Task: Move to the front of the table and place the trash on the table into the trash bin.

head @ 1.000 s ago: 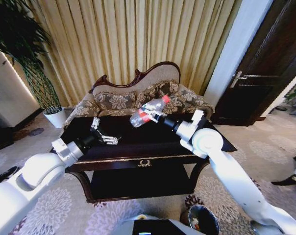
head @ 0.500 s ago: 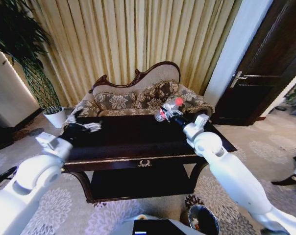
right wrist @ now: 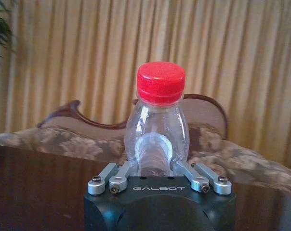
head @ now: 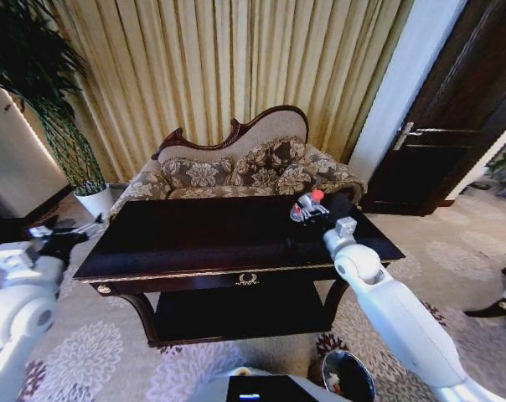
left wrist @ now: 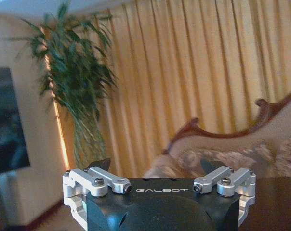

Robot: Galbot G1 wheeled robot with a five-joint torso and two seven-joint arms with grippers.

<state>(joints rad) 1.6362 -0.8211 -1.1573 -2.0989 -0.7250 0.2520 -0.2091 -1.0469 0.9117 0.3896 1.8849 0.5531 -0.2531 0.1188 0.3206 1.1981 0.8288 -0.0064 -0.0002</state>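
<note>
Right gripper point(head: 306, 209) jaws clamp the bottle point(right wrist: 156, 130) upright above tabletop point(head: 194, 239) for bin point(head: 347, 374) transfer; left gripper point(left wrist: 155, 180) jaws open, moving aside.

My table point(head: 194, 239) stands before me, long, dark and glossy, with gold trim along its front edge and a gold emblem at the middle of that front. Its curved legs rest on the patterned carpet point(head: 94, 352). A dark lower shelf point(head: 236, 310) sits under the top.
</note>
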